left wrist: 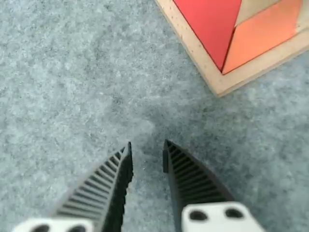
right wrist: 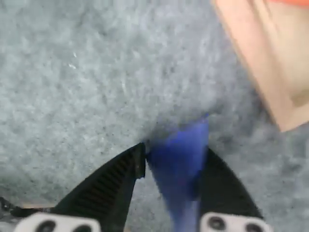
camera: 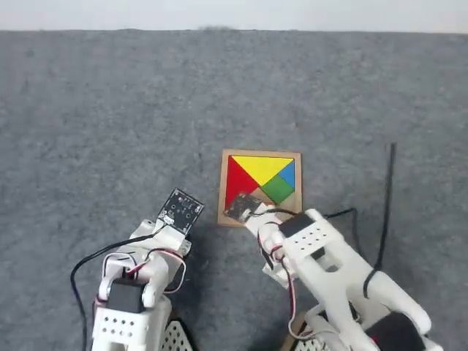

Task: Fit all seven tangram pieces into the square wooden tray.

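All I get under everything is a grey carpet-like mat (camera: 110,102), fuzzy and mottled, spreading across the table from the near edge to the far one. In both wrist feeds its nap shows as a coarse, slightly speckled pile. Along the far edge the mat ends in a straight line against a pale strip (camera: 234,13), a wall or a backboard, I cannot tell which. On the right side a thin black cord (camera: 388,197) lies on the mat, running from far to near with a slight bend. At the near edge I see a white perforated plate (camera: 178,338) and, further right, a small tan corner (camera: 290,342).
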`<move>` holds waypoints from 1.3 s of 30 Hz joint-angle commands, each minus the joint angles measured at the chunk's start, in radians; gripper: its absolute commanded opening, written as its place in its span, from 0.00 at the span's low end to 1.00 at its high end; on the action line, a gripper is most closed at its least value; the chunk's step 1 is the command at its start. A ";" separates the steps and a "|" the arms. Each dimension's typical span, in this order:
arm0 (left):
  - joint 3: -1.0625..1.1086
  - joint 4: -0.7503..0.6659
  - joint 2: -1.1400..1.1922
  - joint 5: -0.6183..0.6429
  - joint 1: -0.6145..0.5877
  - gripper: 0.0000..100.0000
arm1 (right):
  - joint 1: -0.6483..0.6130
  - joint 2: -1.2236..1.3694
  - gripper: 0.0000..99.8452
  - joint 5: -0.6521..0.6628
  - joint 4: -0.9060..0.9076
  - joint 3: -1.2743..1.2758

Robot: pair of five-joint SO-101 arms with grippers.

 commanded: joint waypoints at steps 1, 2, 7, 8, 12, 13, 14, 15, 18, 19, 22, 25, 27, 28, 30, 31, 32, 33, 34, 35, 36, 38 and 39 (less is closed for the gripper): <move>-0.012 -0.002 -0.011 -0.009 -0.006 0.10 | 0.015 -0.021 0.07 0.009 0.007 -0.005; -0.012 -0.002 -0.011 -0.009 -0.006 0.10 | 0.030 -0.021 0.07 0.009 0.007 -0.005; -0.012 -0.002 -0.011 -0.009 -0.006 0.10 | 0.153 -0.022 0.05 0.034 0.005 -0.011; -0.012 -0.002 -0.011 -0.009 -0.006 0.10 | 0.180 -0.028 0.02 0.051 0.005 -0.012; -0.012 -0.002 -0.011 -0.009 -0.006 0.10 | 0.285 -0.031 0.01 0.080 0.015 -0.048; -0.012 -0.002 -0.011 -0.009 -0.006 0.10 | 0.305 -0.031 0.01 0.083 0.015 -0.060; -0.012 -0.002 -0.011 -0.009 -0.006 0.10 | 0.321 -0.031 0.01 0.086 0.015 -0.077; -0.012 -0.002 -0.011 -0.009 -0.006 0.10 | 0.335 -0.031 0.01 0.086 0.015 -0.091; -0.012 -0.002 -0.011 -0.009 -0.006 0.10 | 0.366 -0.031 0.01 0.087 0.024 -0.138; -0.012 -0.002 -0.011 -0.009 -0.006 0.10 | 0.372 -0.031 0.01 0.089 0.041 -0.166; -0.012 -0.002 -0.011 -0.009 -0.006 0.10 | 0.372 -0.031 0.01 0.149 0.108 -0.265; -0.012 -0.002 -0.011 -0.009 -0.006 0.10 | 0.369 -0.013 0.01 0.221 0.130 -0.371; -0.012 -0.002 -0.011 -0.009 -0.006 0.10 | 0.377 0.019 0.01 0.269 0.143 -0.443; -0.012 -0.002 -0.011 -0.009 -0.006 0.10 | 0.377 0.047 0.01 0.301 0.165 -0.477; -0.012 -0.002 -0.011 -0.009 -0.006 0.10 | 0.369 0.113 0.01 0.381 0.209 -0.542; -0.012 -0.002 -0.011 -0.009 -0.006 0.10 | 0.369 0.150 0.01 0.427 0.225 -0.569; -0.012 -0.002 -0.011 -0.009 -0.006 0.10 | 0.369 0.186 0.01 0.480 0.237 -0.594; -0.012 -0.002 -0.011 -0.009 -0.006 0.10 | 0.371 0.219 0.01 0.537 0.245 -0.614; -0.012 -0.002 -0.011 -0.009 -0.006 0.10 | 0.372 0.246 0.01 0.595 0.248 -0.631; -0.012 -0.002 -0.011 -0.009 -0.006 0.10 | 0.372 0.272 0.01 0.644 0.248 -0.646; -0.012 -0.002 -0.011 -0.009 -0.006 0.10 | 0.374 0.295 0.01 0.684 0.248 -0.660; -0.012 -0.002 -0.011 -0.009 -0.006 0.10 | 0.369 0.341 0.01 0.735 0.242 -0.687; -0.012 -0.002 -0.011 -0.009 -0.006 0.10 | 0.367 0.360 0.01 0.749 0.242 -0.695</move>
